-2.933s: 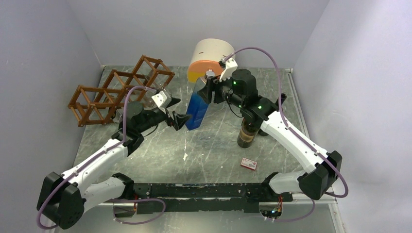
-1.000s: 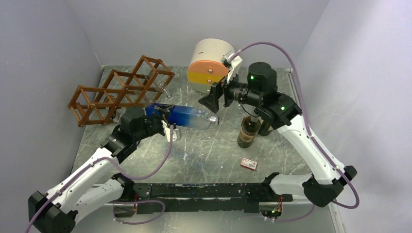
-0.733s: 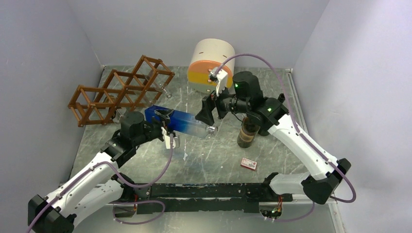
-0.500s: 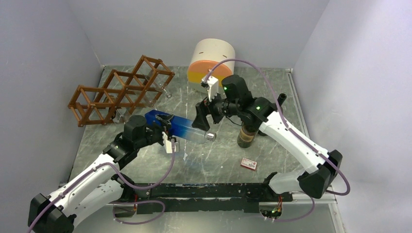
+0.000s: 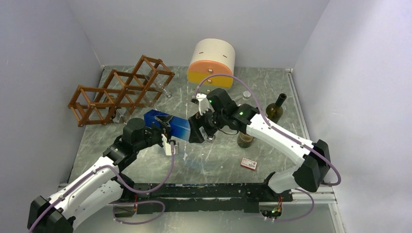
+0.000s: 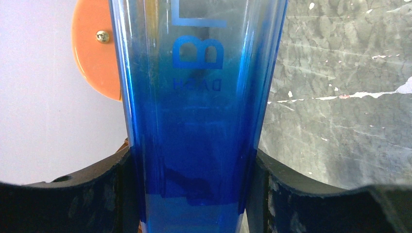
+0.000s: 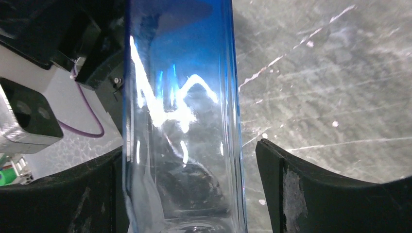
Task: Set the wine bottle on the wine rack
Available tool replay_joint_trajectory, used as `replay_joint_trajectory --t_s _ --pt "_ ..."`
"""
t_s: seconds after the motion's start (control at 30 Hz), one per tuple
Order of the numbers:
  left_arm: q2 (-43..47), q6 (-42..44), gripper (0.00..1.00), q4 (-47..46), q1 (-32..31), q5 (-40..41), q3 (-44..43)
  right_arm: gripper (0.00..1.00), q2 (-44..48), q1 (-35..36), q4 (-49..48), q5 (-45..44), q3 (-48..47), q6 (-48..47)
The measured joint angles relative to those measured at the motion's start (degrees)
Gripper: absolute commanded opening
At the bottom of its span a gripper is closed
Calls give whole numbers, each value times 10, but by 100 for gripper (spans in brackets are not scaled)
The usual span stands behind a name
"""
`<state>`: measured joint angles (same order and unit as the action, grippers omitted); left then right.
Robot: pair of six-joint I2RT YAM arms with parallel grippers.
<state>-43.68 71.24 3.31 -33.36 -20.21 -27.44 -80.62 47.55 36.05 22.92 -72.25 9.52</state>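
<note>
The wine bottle (image 5: 176, 127), blue glass fading to clear, lies level above the table's middle, its neck end towards the right arm. My left gripper (image 5: 167, 131) is shut on its deep blue base end. In the left wrist view both pads (image 6: 114, 194) press the bottle's (image 6: 194, 121) sides. My right gripper (image 5: 198, 130) straddles the clear end, open. In the right wrist view the bottle (image 7: 184, 121) sits against the left finger, with a gap to the right finger (image 7: 291, 194). The wine rack (image 5: 121, 90) stands at the back left, apart from the bottle.
A round cream-and-orange cabinet (image 5: 212, 60) stands at the back centre. A dark brown bottle (image 5: 245, 139) and a green bottle (image 5: 275, 108) stand upright under and behind the right arm. A small red box (image 5: 248, 164) lies front right. A clear glass (image 5: 166, 92) rests by the rack.
The right gripper swung down and left from beside the cabinet onto the bottle's clear end, its jaws now wider apart. The left arm took hold and drew the bottle slightly nearer.
</note>
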Motion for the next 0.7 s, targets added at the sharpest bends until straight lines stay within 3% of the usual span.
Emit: replay_joint_trajectory --t_s 0.27,0.7 --pt "11 7 7 -1 0 8 10 67 -1 6 -12 9 19 42" --pt "23 2 7 -2 0 12 20 75 -9 11 -29 -7 19 63"
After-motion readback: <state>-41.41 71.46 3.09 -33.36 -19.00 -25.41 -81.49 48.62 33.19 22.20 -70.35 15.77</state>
